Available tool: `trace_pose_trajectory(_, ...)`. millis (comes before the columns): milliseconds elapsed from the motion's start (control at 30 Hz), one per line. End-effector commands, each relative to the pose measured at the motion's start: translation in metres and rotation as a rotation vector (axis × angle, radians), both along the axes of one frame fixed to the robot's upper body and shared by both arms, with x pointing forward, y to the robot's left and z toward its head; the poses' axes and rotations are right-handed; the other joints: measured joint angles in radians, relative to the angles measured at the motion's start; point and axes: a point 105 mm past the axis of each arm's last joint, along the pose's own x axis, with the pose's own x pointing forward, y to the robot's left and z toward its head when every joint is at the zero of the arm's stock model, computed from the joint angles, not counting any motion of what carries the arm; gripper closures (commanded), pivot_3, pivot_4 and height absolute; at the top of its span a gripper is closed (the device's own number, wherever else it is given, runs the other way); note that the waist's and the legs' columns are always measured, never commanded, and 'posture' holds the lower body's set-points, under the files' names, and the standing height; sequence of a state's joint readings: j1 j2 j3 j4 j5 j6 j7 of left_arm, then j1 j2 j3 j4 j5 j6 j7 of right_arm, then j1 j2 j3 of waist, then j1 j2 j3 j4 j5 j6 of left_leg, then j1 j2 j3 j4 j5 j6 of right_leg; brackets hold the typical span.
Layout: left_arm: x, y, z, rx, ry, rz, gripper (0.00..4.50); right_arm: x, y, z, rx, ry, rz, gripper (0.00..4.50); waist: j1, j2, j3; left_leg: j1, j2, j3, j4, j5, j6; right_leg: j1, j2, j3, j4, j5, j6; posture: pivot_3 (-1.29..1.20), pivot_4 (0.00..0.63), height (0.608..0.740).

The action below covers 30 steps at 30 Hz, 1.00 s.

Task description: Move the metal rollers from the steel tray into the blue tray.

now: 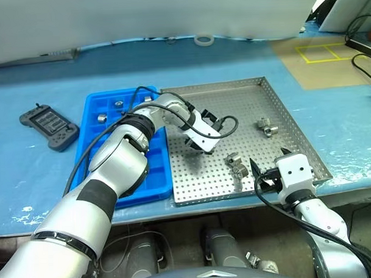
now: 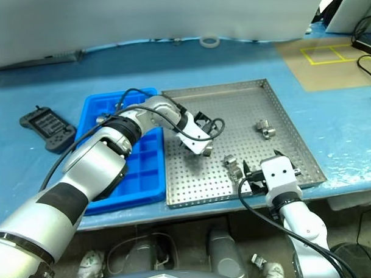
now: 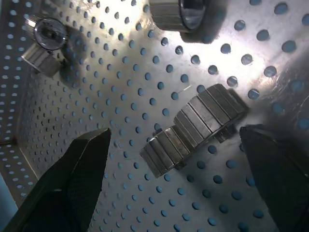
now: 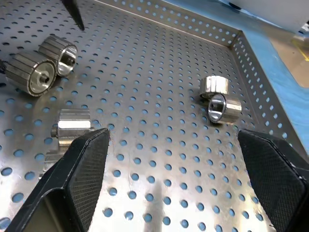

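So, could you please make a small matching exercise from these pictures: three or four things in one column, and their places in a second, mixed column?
Things:
1. white tape ring
2. dark handheld controller
3. open left gripper
4. open right gripper

Places:
A. over the perforated steel tray's middle
B. at the table's far edge
C. at the steel tray's near rim
D. left of the bright blue compartment tray

Pairs: 1-B, 2-D, 3-A, 4-C

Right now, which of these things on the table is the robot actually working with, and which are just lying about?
Part of the job:
- metal rollers
- steel tray
- blue tray
- left gripper, fingers open over the steel tray

Just lying about:
- dark handheld controller
- white tape ring
- yellow tape square
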<state>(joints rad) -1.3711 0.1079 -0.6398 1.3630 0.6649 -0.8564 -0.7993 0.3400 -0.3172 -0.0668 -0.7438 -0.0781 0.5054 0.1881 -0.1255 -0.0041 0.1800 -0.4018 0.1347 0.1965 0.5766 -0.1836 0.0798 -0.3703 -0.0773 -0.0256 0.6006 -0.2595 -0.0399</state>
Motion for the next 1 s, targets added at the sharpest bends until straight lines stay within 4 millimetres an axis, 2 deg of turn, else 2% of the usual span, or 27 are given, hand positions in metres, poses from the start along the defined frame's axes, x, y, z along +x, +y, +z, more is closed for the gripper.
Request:
trace_pose_trajectory(33,0.010,-0.006,0.015,0.020,-0.111,0.005,0.00,-0.004,0.005,0.015,-0.014,-0.069,-0.007,0.03,-0.009,0.000,0.000,0.000,0.000,0.000,0.000,0.000,0.000,0.000,0.000,0.000,0.000,0.000,0.000,-0.63,0.150,0.740)
trace_pose_trajectory(200,0.010,-0.007,0.007,0.035,-0.103,0.022,0.00,-0.009,0.009,0.011,-0.018,-0.061,-0.024,0.03,-0.045,0.000,0.000,-0.001,0.000,0.000,0.000,-0.001,0.001,0.001,0.000,-0.001,-0.003,0.000,0.000,-0.65,0.150,0.740)
trace_pose_trajectory(400,0.003,-0.005,0.001,0.023,-0.004,0.034,0.00,-0.012,0.006,0.009,-0.030,-0.055,-0.048,0.03,-0.087,0.000,0.000,-0.002,0.000,-0.001,0.000,-0.003,0.004,0.004,0.000,-0.003,-0.010,0.001,0.001,-0.66,0.150,0.740)
trace_pose_trajectory(500,0.001,0.002,-0.002,0.062,0.035,0.034,0.60,-0.011,0.006,0.009,-0.032,-0.056,-0.053,0.00,-0.109,0.000,0.000,-0.003,-0.001,-0.001,0.001,-0.004,0.006,0.005,-0.001,-0.003,-0.012,0.002,0.001,-0.66,0.150,0.740)
trace_pose_trajectory(600,0.004,0.005,-0.004,0.059,0.028,0.062,1.56,-0.010,0.007,0.008,-0.037,-0.056,-0.050,0.00,-0.118,0.000,0.000,-0.003,-0.002,-0.001,0.001,-0.004,0.006,0.005,-0.001,-0.003,-0.012,0.002,0.001,-0.65,0.150,0.740)
trace_pose_trajectory(733,0.003,0.010,-0.009,0.072,0.058,0.070,1.56,-0.009,0.008,0.007,-0.046,-0.054,-0.046,0.00,-0.132,0.000,0.000,-0.003,-0.002,-0.003,0.003,-0.004,0.006,0.007,-0.001,-0.005,-0.012,0.002,0.002,-0.65,0.150,0.740)
trace_pose_trajectory(867,0.001,0.009,-0.009,0.051,0.078,0.075,2.36,-0.008,0.008,0.007,-0.054,-0.051,-0.043,0.00,-0.141,0.000,0.000,-0.002,-0.002,-0.003,0.003,-0.004,0.007,0.008,-0.002,-0.005,-0.012,0.002,0.002,-0.65,0.150,0.740)
trace_pose_trajectory(967,-0.003,0.007,-0.010,0.032,0.127,0.073,2.36,-0.008,0.009,0.006,-0.059,-0.050,-0.038,0.00,-0.141,0.000,0.000,-0.002,-0.002,-0.003,0.004,-0.004,0.007,0.008,-0.002,-0.005,-0.012,0.003,0.002,-0.65,0.150,0.740)
trace_pose_trajectory(1000,-0.005,0.008,-0.010,0.033,0.150,0.069,2.54,-0.007,0.009,0.006,-0.060,-0.051,-0.037,0.00,-0.141,0.000,0.000,-0.002,-0.002,-0.003,0.004,-0.004,0.007,0.008,-0.002,-0.005,-0.012,0.003,0.002,-0.64,0.150,0.740)
